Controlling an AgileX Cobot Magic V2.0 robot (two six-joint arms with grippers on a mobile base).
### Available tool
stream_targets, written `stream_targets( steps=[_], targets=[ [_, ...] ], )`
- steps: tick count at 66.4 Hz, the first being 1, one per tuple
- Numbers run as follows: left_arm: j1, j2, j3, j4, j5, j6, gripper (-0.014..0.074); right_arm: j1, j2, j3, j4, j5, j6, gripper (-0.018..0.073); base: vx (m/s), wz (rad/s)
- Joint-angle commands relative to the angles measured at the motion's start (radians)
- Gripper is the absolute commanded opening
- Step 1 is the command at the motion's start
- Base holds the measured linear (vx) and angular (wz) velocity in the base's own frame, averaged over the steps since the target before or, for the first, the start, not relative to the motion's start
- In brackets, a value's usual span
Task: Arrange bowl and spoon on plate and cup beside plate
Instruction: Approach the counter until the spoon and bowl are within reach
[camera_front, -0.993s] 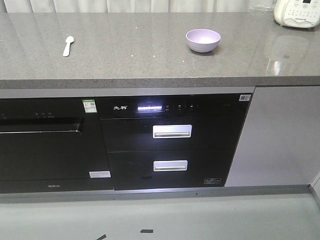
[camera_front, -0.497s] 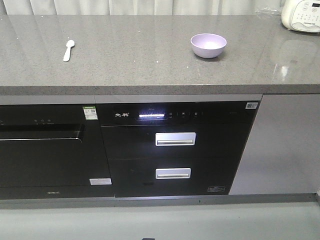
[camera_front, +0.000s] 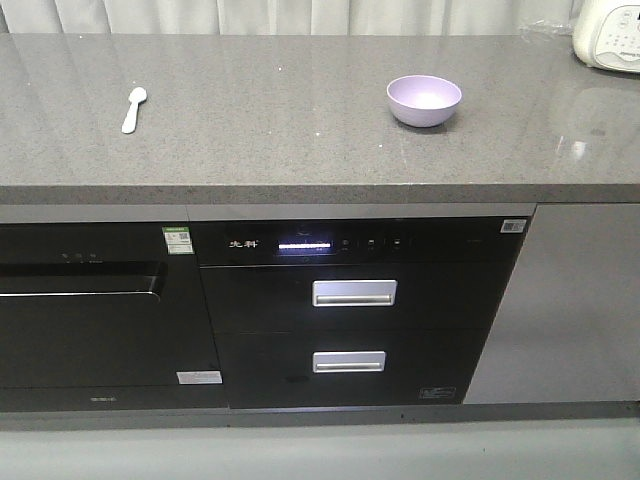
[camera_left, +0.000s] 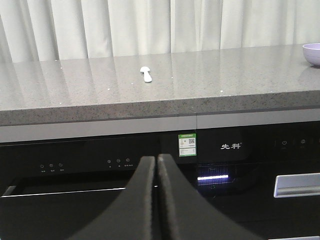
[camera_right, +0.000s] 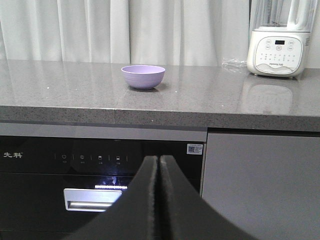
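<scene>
The lavender bowl (camera_front: 424, 100) sits upright on the grey counter, right of centre; the right wrist view shows the bowl (camera_right: 143, 76) ahead and above. The pale spoon (camera_front: 133, 109) lies on the counter at the left, and the left wrist view has the spoon (camera_left: 146, 74) near the middle of the counter. My left gripper (camera_left: 157, 159) is shut and empty, held low in front of the black appliance. My right gripper (camera_right: 159, 160) is also shut and empty, below counter height. The plate and the cup are out of view.
A white blender base (camera_right: 277, 50) stands at the counter's back right, its corner also showing in the front view (camera_front: 608, 40). Below the counter edge (camera_front: 300, 195) are a black oven door (camera_front: 90, 300) and two drawers with silver handles (camera_front: 354, 292). White curtains hang behind.
The front view has shifted: the counter, bowl and appliance sit lower and slightly right in frame than a second ago. Bowl and spoon keep their places on the counter.
</scene>
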Motion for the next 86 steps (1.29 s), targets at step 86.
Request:
stream_targets(
  steps=[86],
  targets=[
    [0.001, -0.005, -0.008, -0.001, -0.067, -0.012, -0.0006, 0.001, -0.01, 0.003, -0.004, -0.073, 0.0, -0.0003, 0.06, 0.0]
  ],
)
